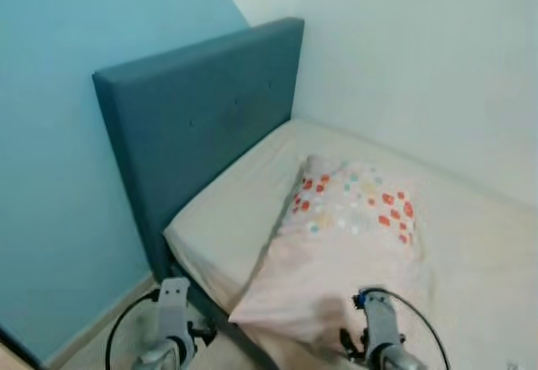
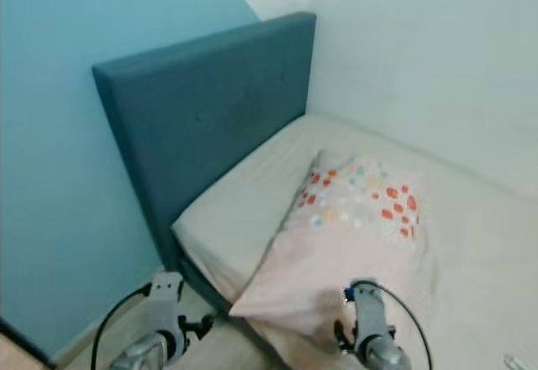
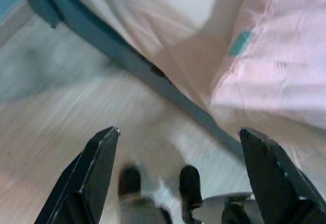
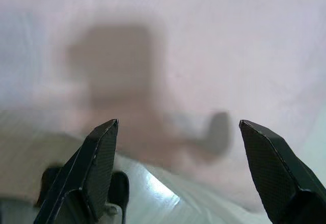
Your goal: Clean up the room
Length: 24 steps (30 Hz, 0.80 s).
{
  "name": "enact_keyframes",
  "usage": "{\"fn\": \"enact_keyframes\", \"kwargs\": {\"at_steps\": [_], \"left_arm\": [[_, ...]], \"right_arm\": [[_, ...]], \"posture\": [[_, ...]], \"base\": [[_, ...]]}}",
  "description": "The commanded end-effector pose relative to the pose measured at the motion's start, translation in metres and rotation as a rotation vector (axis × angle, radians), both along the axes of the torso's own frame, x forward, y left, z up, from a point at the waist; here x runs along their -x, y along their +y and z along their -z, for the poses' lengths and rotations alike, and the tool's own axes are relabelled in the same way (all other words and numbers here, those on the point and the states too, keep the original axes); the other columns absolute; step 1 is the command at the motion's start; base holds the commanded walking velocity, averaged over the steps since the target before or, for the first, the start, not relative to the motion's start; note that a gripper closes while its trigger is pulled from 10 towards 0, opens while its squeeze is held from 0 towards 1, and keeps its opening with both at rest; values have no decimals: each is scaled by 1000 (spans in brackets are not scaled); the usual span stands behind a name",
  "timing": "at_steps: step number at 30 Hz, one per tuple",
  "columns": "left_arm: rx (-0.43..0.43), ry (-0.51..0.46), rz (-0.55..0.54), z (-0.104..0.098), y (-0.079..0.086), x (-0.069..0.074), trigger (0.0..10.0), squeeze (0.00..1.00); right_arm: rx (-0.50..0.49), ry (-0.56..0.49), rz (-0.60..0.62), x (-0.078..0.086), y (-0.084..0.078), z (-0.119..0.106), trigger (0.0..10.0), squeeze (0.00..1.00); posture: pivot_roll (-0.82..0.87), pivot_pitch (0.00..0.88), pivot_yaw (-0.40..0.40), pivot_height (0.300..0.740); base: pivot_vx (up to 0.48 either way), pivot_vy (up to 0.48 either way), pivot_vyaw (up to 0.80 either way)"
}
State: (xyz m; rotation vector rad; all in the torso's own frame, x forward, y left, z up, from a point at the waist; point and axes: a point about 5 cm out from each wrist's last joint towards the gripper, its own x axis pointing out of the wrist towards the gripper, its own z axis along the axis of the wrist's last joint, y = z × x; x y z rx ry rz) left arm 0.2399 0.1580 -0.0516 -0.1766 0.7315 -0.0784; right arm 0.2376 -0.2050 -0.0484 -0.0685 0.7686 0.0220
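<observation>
A pale pink pillow (image 1: 340, 235) with red, orange and teal dots on its upper part lies on the cream mattress (image 1: 227, 219), its lower corner hanging over the bed's edge. The same pillow (image 3: 285, 56) appears in the left wrist view. My left gripper (image 3: 175, 147) is open above the wooden floor beside the bed frame, holding nothing. My right gripper (image 4: 175, 147) is open just above the pillow's pink fabric (image 4: 204, 46), where its shadow falls. Both wrists, left (image 1: 172, 307) and right (image 1: 378, 324), sit low at the front of the scene.
A dark blue upholstered headboard (image 1: 202, 126) stands against the blue wall (image 1: 50, 134). A white wall (image 1: 420, 59) runs along the bed's far side. The dark bed frame rail (image 3: 153, 74) crosses the floor (image 3: 61, 117), with the robot's feet below it.
</observation>
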Motion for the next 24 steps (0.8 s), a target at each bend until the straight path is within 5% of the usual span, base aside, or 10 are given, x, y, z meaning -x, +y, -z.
{"fn": "enact_keyframes", "kwargs": {"at_steps": [1,13,20,24], "left_arm": [[-12,7,-16,0,5,0,10000,0],[207,-111,-49,-20,-10,-25,10000,0],[245,-175,-107,-35,-12,-42,10000,0],[157,-205,-126,-41,-6,-49,10000,0]], "right_arm": [[-23,22,10,5,6,5,10000,0],[49,56,46,11,-7,7,10000,0],[41,56,58,12,-6,8,10000,0],[33,50,63,11,-5,7,10000,0]], "posture": [[-3,0,-45,740],[-6,0,-42,740],[-12,0,-36,740],[-14,0,-35,740]], "base": [[240,0,-756],[0,0,-756],[0,0,-756],[0,0,-750]]}}
